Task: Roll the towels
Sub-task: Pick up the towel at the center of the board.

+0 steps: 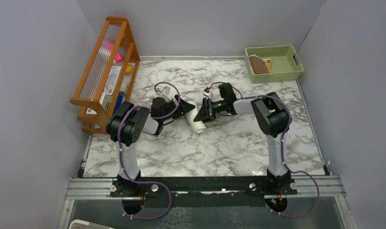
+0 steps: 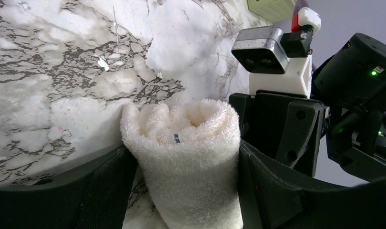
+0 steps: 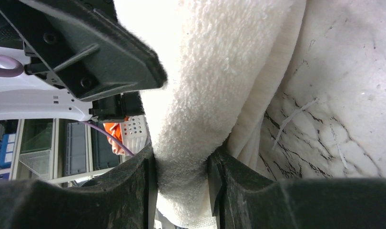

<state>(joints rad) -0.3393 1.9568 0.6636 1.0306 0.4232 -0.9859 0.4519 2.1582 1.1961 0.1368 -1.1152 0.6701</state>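
Marble-pattern table (image 1: 229, 148), grey walls around it. Cream towel (image 1: 198, 125) sits rolled into a tight cylinder mid-table, between the two arms. Left gripper (image 2: 188, 191) is closing on the roll, one finger at each side; the spiral end of the roll shows in the left wrist view. Right gripper (image 3: 181, 183) pinches the same towel from the opposite side, its fingers squeezing the cloth narrow. Brown towel (image 1: 259, 64) lies in the green basket (image 1: 296, 64) at the far right corner. Wooden rack (image 1: 105, 71) stands at far left.
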